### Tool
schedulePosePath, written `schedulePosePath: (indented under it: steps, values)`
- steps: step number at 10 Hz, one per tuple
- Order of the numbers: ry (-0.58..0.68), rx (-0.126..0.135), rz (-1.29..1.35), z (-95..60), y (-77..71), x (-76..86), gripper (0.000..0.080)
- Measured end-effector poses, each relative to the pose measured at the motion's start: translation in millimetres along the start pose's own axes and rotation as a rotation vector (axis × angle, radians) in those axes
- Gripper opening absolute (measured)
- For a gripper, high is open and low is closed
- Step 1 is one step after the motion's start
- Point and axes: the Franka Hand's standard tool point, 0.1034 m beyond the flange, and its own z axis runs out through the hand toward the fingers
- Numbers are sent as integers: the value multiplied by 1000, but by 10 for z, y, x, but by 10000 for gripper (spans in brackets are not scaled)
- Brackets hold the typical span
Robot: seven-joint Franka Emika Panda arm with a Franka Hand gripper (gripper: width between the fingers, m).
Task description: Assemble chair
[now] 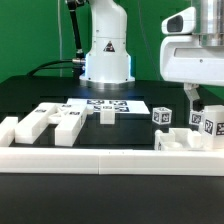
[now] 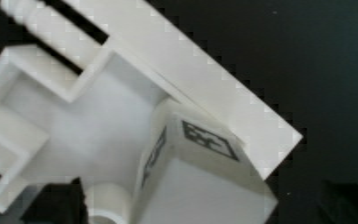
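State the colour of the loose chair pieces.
White chair pieces, black-and-white square tags; best in exterior view.

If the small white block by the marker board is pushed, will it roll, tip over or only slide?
The small white block looks chunky and solid, so it is probably stiff. Its faces appear flat and it lies low on the table, so it would likely slide rather than roll or tip. Being small, it is probably light.

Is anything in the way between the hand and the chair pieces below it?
Nothing visible. The hand hangs above the chair pieces at the exterior view's right, with only open space between. The wrist view shows a tagged white piece close up, uncovered.
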Motion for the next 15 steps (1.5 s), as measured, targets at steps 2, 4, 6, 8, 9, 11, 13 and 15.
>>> schedulePosePath:
  steps: [2,4,6,8,9,11,13,15]
  values:
    - [0,0,-116,0,-1,-1,649]
    - [32,-39,-370,-1,-9,-14,649]
    - [37,-50,-546,0,-23,-28,649]
    - [32,-56,-765,15,8,11,649]
    - [31,-58,-821,14,8,12,649]
    - [32,-60,-902,14,4,12,649]
    - [32,-59,-897,14,4,12,428]
    - [32,-58,-876,14,3,11,286]
